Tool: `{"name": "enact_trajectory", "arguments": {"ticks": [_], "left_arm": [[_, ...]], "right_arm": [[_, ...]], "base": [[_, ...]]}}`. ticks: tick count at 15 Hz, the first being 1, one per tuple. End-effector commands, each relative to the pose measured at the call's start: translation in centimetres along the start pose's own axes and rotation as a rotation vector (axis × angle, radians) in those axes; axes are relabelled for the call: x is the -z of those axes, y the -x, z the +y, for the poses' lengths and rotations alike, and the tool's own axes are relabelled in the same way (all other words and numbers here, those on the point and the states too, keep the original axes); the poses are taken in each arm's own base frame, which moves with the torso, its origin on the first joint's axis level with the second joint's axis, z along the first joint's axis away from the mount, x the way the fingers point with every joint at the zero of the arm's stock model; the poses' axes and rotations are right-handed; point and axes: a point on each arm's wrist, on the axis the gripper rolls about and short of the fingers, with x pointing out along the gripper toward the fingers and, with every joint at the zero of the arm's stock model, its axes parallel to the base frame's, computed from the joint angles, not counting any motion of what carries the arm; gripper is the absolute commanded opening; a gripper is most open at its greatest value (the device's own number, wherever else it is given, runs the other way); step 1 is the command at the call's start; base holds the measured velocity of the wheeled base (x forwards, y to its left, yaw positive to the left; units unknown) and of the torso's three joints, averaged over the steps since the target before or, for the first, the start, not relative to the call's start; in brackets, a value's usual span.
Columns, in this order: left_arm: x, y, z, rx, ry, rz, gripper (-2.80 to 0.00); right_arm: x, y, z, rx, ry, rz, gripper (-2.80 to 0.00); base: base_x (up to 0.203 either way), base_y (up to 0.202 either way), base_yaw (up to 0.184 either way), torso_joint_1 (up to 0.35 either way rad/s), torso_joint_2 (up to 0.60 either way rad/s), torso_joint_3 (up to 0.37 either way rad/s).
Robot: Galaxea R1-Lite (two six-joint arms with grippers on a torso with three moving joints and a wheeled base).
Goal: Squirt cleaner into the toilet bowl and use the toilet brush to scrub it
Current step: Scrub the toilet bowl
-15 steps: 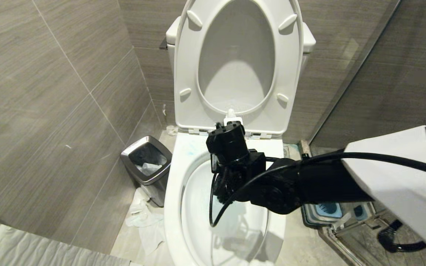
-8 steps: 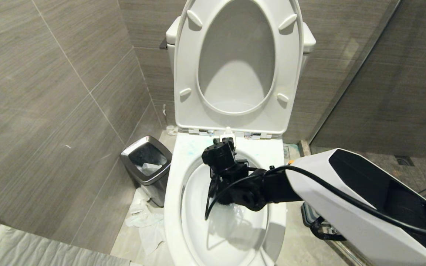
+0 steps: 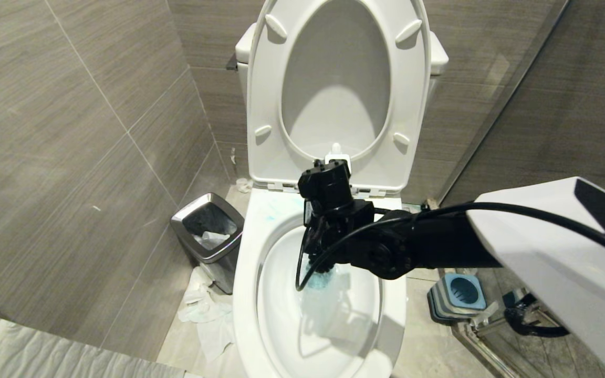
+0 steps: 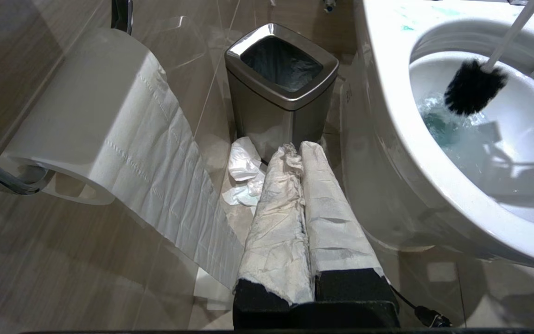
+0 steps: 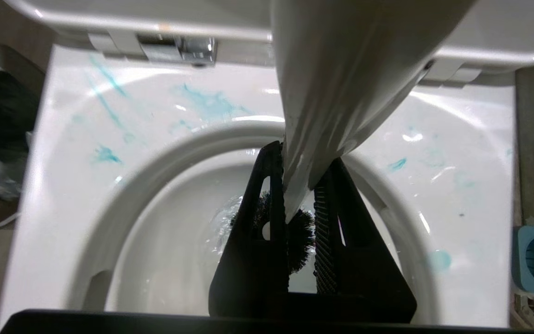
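1. The right gripper (image 5: 295, 218) is clamped narrow on the long slim white handle of the toilet brush (image 5: 336, 83), over the back half of the large white glossy ceramic toilet bowl (image 3: 244, 262). The black bristle head (image 4: 473, 88) hangs below the fingers, at the edge of the blue-teal water (image 4: 438, 125). If the grip is light, a hard push against the bowl wall could make the smooth handle slide or twist between the ribbed pads.

2. The handle's rounded knob end (image 3: 335, 149) rises behind the gripper, close to the raised white plastic seat (image 3: 260, 94). A steep tilt away from the robot could knock the seat and bring it down on the arm.

3. A fast sweep could flick tinted water off the bristles onto the rim, where blue-teal streaks (image 5: 109, 116) already lie, or onto the floor.

4. The black cable (image 3: 302, 273) looping beneath the wrist hangs over the bowl. A deep reach could dip it in the water or catch it on the rim.

5. The square blue-grey brush holder (image 3: 460, 294) stands on the floor beside the bowl, under the right forearm. A low elbow could tip it.

6. The left gripper (image 4: 301, 153), shut with paper wrapped round its fingers, points at the small steel-rimmed black waste bin (image 4: 281, 74) and the crumpled tissue (image 4: 244, 167) before it. The toilet roll (image 4: 91, 116) hangs just beside it and could snag if that arm moves.

7. The cleaner bottle is not in view.
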Motion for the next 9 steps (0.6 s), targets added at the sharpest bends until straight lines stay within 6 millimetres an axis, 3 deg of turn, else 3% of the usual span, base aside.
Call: {"name": "enact_trajectory", "arguments": {"ticks": [1,4,9], "left_arm": [[0.2,-0.1,0.0,-0.001,0.0,0.008,-2.8],[0.2,-0.1,0.0,-0.001,0.0,0.007,-2.8],[0.2,-0.1,0.0,0.0,0.0,0.008,-2.8]], "right_arm": [[-3.0,2.0,-0.9,-0.013,-0.049,-0.045,-2.8],[-0.4,0.4,-0.1,-0.002,-0.015,-0.008,-2.8],[6.5,-3.6,1.5,0.024,0.051,0.058,-2.8]], "base": [[0.0,0.0,0.0,0.0,0.0,0.0],[0.0,0.0,0.0,0.0,0.0,0.0],[0.0,0.0,0.0,0.0,0.0,0.0]]}}
